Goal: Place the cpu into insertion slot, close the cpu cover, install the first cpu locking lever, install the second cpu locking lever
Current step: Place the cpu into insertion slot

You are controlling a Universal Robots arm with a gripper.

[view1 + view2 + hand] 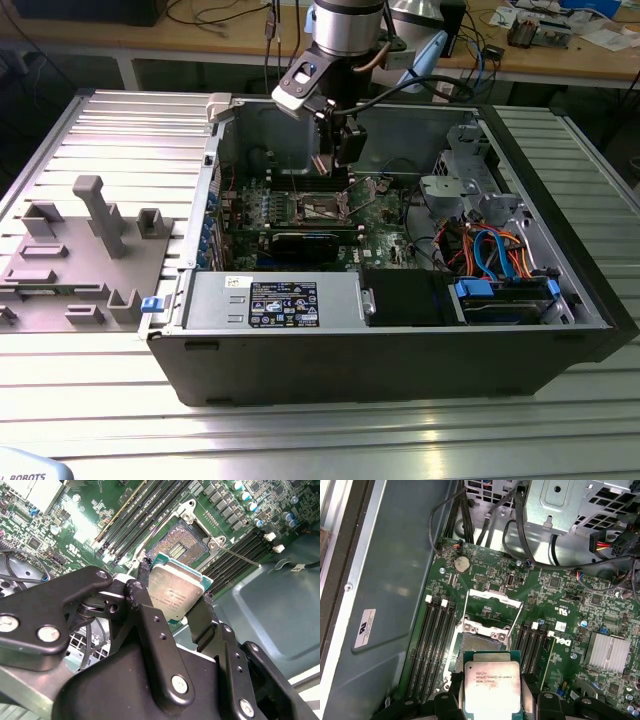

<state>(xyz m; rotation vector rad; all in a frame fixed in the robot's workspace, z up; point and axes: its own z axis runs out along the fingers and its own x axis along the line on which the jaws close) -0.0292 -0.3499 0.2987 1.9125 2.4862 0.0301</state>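
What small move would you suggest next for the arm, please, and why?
Probably ease the cpu down toward the slot: the end effector grips it above the board, apart from the slot, which lies bare with the cover open.

The cpu (176, 592), a flat square chip w/ dull silver top & green edge, is clamped at two opposite edges in the pincer (176, 580), above the board, not yet seated. The insertion slot (181, 544), a dark square recess w/ silvery rim, lies bare just below it. The cpu cover (468, 611), a thin silvery frame w/ big square cut-out, is swung open off the slot.
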